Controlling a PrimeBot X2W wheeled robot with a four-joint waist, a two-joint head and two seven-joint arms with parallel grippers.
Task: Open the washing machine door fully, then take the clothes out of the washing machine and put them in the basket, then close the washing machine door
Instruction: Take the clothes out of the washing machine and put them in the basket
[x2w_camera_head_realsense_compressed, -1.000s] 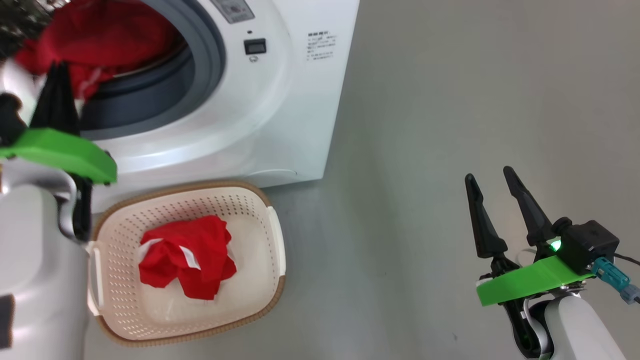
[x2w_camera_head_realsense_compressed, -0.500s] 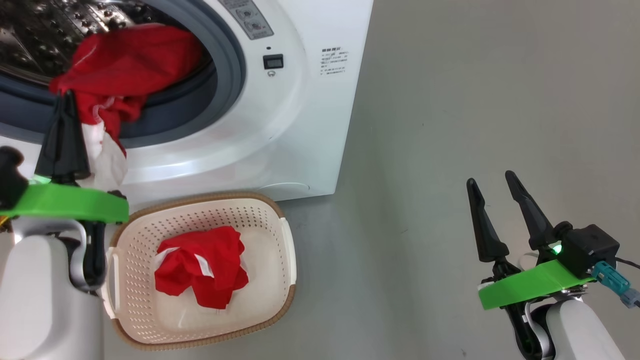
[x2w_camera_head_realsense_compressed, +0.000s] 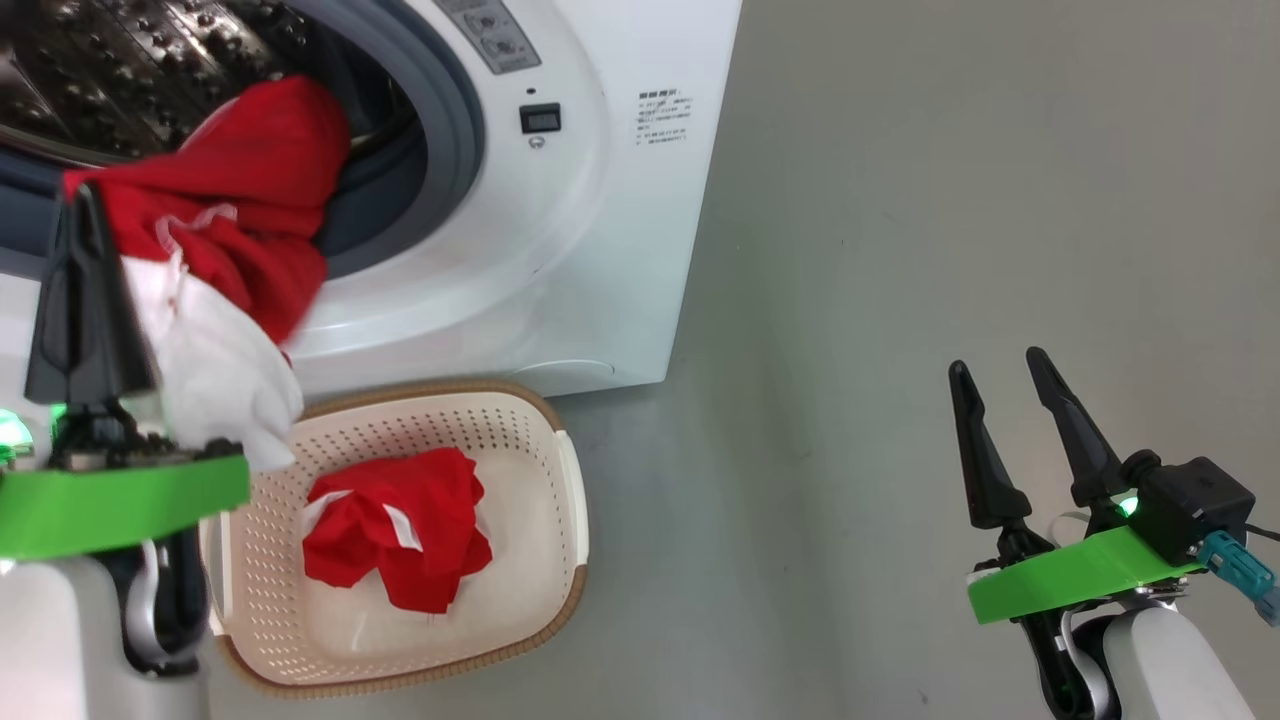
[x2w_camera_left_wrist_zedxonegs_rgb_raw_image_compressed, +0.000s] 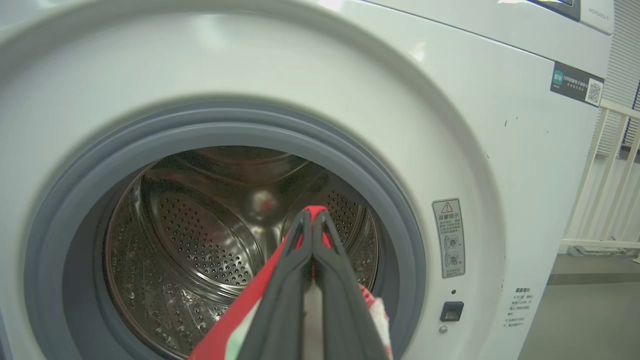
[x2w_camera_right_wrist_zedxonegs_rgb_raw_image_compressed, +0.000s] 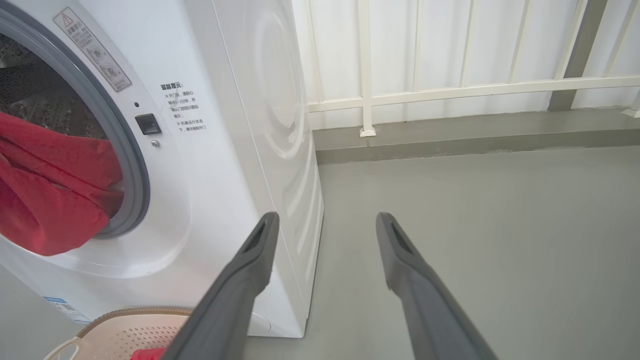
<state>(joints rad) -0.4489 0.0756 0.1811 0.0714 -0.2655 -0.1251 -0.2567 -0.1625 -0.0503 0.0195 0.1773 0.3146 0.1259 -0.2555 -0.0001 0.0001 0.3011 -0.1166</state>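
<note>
Our left gripper (x2w_camera_head_realsense_compressed: 78, 210) is clamped tight on the clothes (x2w_camera_head_realsense_compressed: 230, 200), a red-and-white garment trailing from the washing machine (x2w_camera_head_realsense_compressed: 600, 250) mouth toward the far-left corner of the basket (x2w_camera_head_realsense_compressed: 420, 420). That basket sits just below and right of our grip, so we judge the left arm nearer. Our right gripper (x2w_camera_head_realsense_compressed: 998, 360) hangs with fingers spread, well apart.

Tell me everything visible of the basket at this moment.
The basket is cream-white perforated plastic, a rounded rectangle with a brown woven-look rim and pale side handles. It stands upright on the grey floor right in front of the washing machine. One crumpled red garment with white trim lies inside.
</note>
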